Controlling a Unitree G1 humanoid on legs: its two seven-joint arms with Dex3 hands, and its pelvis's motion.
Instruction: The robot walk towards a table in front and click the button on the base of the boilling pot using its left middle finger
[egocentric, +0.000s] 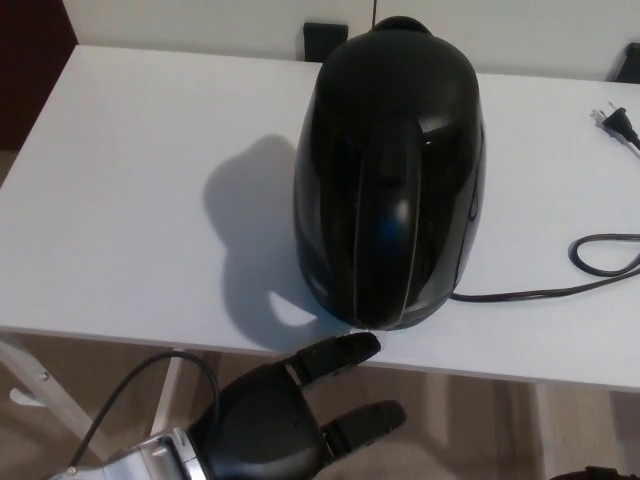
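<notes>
bright, even light | soft shadow left of pot (390, 170), beyond left hand (275, 420) | glare on pot | slight blur

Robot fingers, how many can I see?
2. One finger reaches toward the kettle at the table edge; the other finger sticks out lower down. The left hand may hide a third.
</notes>
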